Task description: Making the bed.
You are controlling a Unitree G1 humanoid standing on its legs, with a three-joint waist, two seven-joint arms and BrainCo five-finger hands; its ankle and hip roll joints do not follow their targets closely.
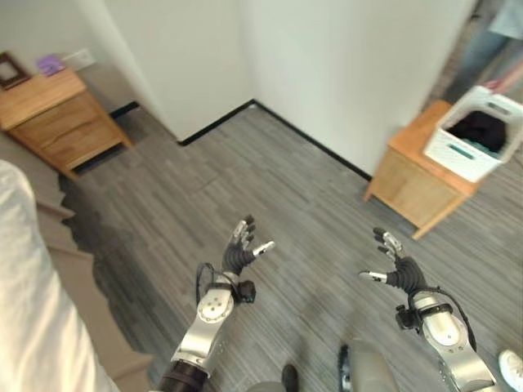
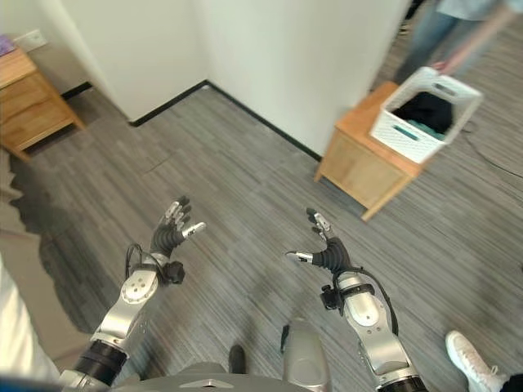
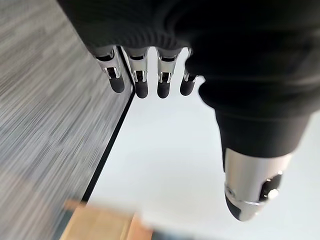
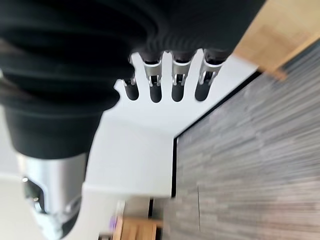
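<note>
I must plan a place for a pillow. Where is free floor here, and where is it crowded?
Bare grey floor lies ahead of both open hands, left hand and right hand, up to the white wall. It is crowded by the bed on the left, and by the right cabinet carrying a white basket, where a person stands.

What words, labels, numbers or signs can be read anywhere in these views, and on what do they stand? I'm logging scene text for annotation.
None can be read.
The purple item on the far wooden nightstand: any print is too small to tell.
The white laundry basket on the near wooden cabinet: no label visible.
The left hand and right hand, both open over the floor, carry no legible marking.
</note>
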